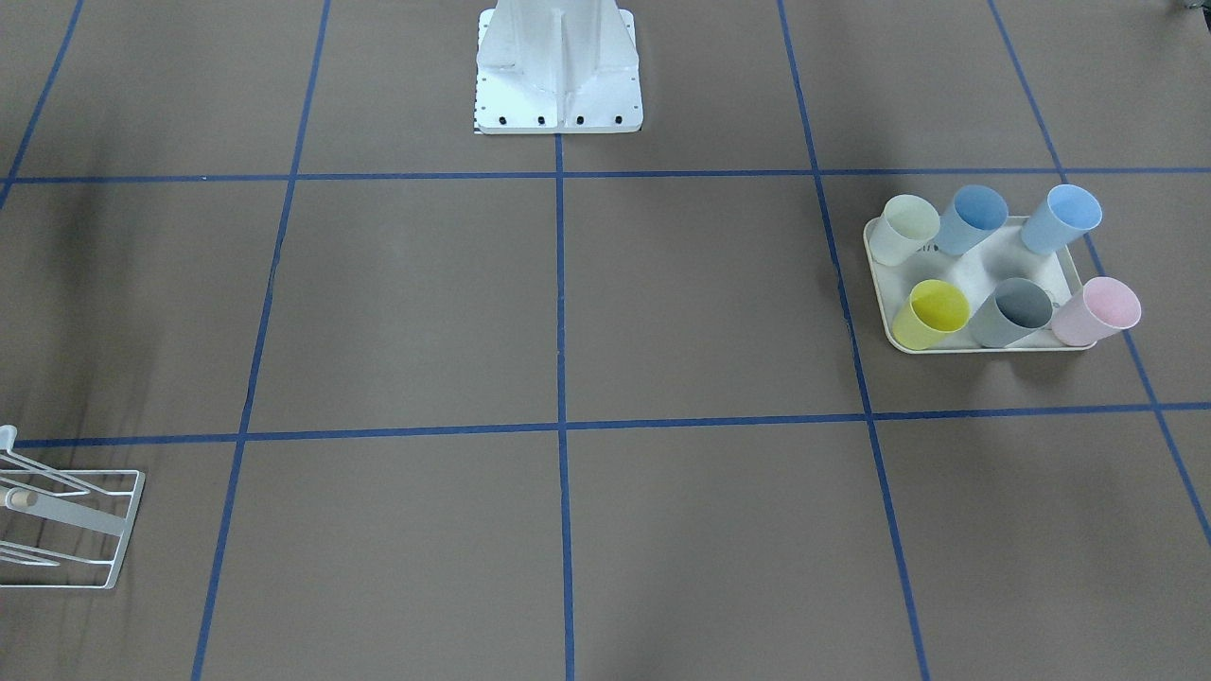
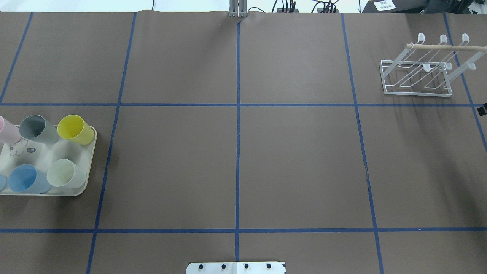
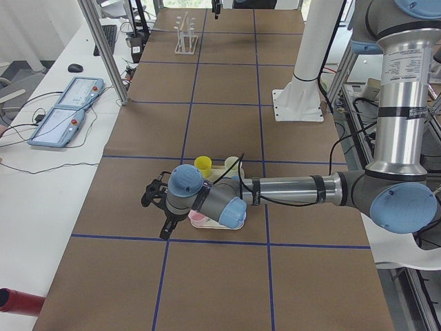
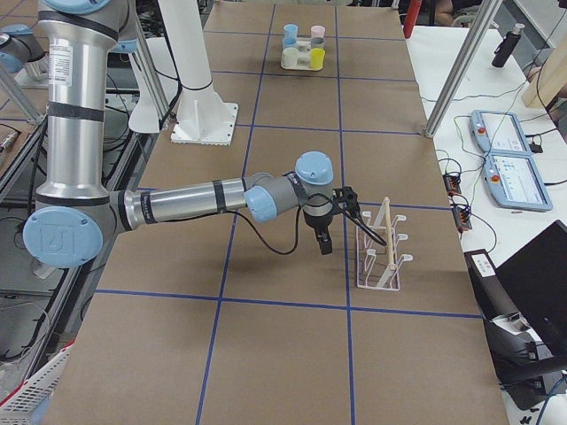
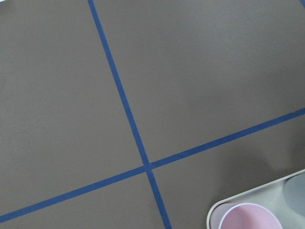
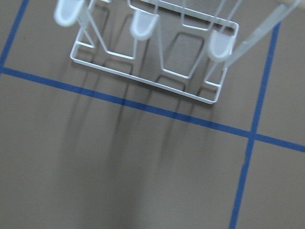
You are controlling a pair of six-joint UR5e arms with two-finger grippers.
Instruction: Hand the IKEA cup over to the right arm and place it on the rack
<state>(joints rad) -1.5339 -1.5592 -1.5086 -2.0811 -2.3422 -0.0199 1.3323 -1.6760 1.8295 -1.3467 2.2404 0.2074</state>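
Several IKEA cups stand on a cream tray (image 1: 974,348): yellow (image 1: 932,314), grey (image 1: 1014,312), pink (image 1: 1097,311), two blue and a pale one. The tray also shows in the overhead view (image 2: 91,160). The white wire rack (image 2: 416,72) with a wooden rod stands at the table's far right, with nothing on it. My left gripper (image 3: 153,203) shows only in the exterior left view, low beside the tray's end near the pink cup (image 5: 245,217); I cannot tell whether it is open or shut. My right gripper (image 4: 332,220) shows in the exterior right view, just before the rack (image 4: 381,252); I cannot tell its state either.
Blue tape lines divide the brown table into squares. The robot's white base (image 1: 558,71) stands at the table's middle edge. Pendants and cables lie on side benches off the table (image 3: 65,110).
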